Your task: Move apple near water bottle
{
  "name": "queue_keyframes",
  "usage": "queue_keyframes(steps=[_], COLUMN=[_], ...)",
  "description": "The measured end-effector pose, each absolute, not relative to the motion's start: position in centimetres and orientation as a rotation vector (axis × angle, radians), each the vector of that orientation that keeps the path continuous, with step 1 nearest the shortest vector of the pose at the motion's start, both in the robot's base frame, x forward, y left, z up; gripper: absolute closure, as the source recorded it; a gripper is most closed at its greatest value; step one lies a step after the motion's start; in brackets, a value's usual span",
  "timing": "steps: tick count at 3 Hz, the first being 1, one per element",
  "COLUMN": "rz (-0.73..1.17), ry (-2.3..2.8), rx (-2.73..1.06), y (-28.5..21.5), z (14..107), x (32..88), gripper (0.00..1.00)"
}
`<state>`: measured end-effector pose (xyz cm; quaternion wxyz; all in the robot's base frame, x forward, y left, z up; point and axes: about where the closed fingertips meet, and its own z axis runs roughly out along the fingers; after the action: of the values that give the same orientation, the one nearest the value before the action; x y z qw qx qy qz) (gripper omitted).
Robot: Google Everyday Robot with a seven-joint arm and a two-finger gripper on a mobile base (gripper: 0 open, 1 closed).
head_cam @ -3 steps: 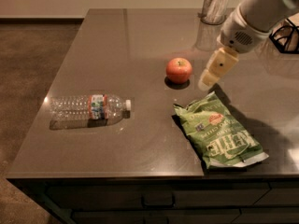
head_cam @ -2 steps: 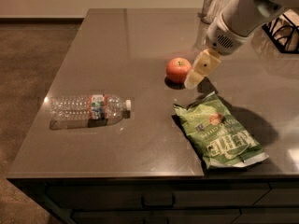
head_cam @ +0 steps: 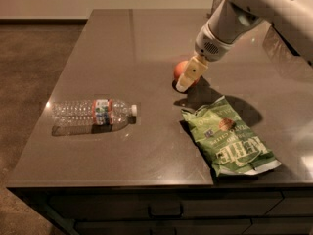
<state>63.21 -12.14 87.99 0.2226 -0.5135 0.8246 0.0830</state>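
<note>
Roughly at the middle of the dark brown table (head_cam: 146, 38) sits the apple (head_cam: 179, 68), orange-red and half hidden behind the gripper (head_cam: 183, 83), which hangs down in front of its right side with its pale tip still above the table surface. Whether the jaws are open or closed on the fruit cannot be told from this angle. The white arm (head_cam: 234, 18) slants in from the upper right corner, crossing the back right part of the table. The water bottle (head_cam: 93, 112) lies on its side well apart from the apple, to the left and nearer the front, close to the table's left edge, with its white cap pointing right toward the middle. Between the cap and the apple runs a broad stretch of bare surface, and the strip in front of the bottle up to the front edge is also bare. A green chip bag (head_cam: 229, 142) lies flat to the right of that stretch, just in front of the apple and gripper; its upper corner is near the gripper's shadow and its lower end comes close to the front edge. Behind the apple the table is bare to its far edge. Below the front edge are dark drawer fronts (head_cam: 161, 210), and brown carpet (head_cam: 29, 67) lies beyond the left edge.
</note>
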Motion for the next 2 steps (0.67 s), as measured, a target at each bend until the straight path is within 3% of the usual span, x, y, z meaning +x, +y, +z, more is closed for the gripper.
queue_keyframes(steps=[1,2], rz=[0.254,0.318], ry=[2.274,2.238], rx=[-1.439,-1.514], y=[-11.6,-10.5], z=[87.3,87.2], x=[64.3,65.2], gripper=[0.39,0.7])
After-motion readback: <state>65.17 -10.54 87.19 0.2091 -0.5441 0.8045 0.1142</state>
